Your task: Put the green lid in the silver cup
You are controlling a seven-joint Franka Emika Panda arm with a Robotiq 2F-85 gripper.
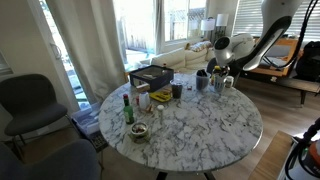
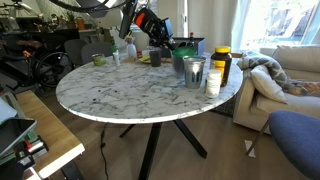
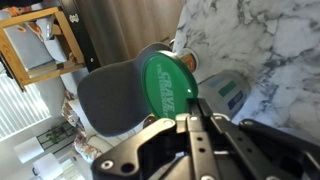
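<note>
In the wrist view my gripper (image 3: 188,118) is shut on the edge of the green lid (image 3: 165,82), a flat round disc with white lettering. The lid hangs over a grey rounded shape (image 3: 115,100) by the table's edge; I cannot tell whether this is the cup. In an exterior view the silver cup (image 2: 193,72) stands near the table's edge, with my gripper (image 2: 150,28) raised above the table behind it. In the other exterior view my gripper (image 1: 222,72) hovers over a group of cups (image 1: 205,81).
On the round marble table (image 2: 120,90) are a white cup (image 2: 213,82), a yellow jar (image 2: 220,63), a yellow box (image 2: 185,47), a green bottle (image 1: 127,108), a small bowl (image 1: 138,130) and a black box (image 1: 150,75). A white labelled container (image 3: 218,92) lies under the gripper. Chairs stand around.
</note>
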